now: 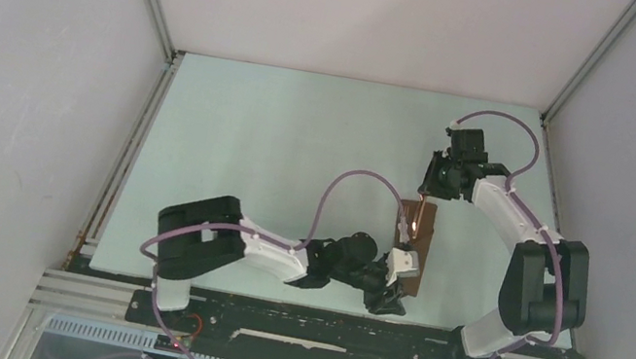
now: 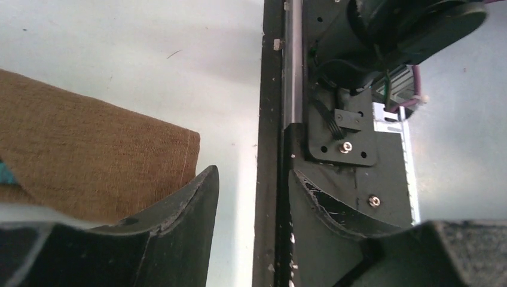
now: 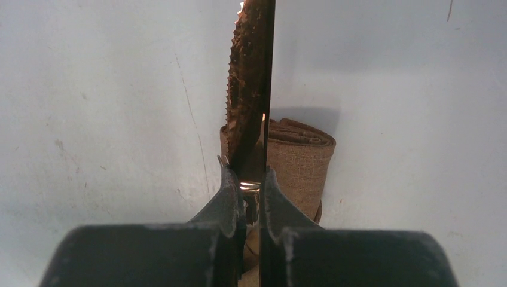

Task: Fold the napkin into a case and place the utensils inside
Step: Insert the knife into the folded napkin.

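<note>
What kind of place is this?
Probably a robot test booth, not a home: the left arm and right arm are bolted to a black base plate, and plain grey walls box in a pale table.

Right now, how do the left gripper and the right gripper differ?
The right gripper is shut on the serrated knife, while the left gripper is open and holds nothing. The right gripper is at the far end of the folded brown case, and the left gripper is at its near end. Both are close to the case.
</note>
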Motion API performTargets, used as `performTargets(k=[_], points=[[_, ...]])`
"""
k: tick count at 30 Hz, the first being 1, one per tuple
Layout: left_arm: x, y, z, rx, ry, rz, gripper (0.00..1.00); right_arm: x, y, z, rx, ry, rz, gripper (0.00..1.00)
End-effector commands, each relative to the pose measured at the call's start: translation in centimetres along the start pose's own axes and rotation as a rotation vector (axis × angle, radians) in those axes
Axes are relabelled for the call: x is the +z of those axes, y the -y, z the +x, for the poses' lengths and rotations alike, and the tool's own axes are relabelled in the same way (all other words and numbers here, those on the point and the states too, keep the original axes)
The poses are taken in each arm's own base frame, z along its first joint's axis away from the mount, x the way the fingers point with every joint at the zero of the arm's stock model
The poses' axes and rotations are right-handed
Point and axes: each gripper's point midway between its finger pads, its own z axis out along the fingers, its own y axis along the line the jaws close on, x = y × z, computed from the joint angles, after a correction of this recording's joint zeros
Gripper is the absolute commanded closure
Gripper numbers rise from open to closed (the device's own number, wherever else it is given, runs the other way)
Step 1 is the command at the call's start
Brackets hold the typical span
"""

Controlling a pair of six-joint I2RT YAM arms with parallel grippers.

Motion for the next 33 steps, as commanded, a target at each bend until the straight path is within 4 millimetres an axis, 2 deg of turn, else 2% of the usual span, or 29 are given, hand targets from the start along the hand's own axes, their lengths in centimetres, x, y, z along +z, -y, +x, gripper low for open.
performTargets(k=[1,6,19,33], points=[[2.3,-0.1,-1.7,0.078,0.079,0.047,0.47,-0.2,-0.1,-1.8,-0.017,0.036,-0.006,1.00],[3.8,-0.4,-0.1,0.074,0.051,0.071,0.61,0.0,-0.1,-0.7,-0.025,0.007,0.009,1.00],[3.9,-4.4,3.3,0.070,0.010,-0.080,0.70,-0.8,-1.0,2.0,-0.033,-0.041,0.022,1.00],[3.2,-6.1,3.1,0.047,0.056,-0.154,0.72,-2.5,-1.3,5.8,-0.012,-0.096,0.064,1.00]])
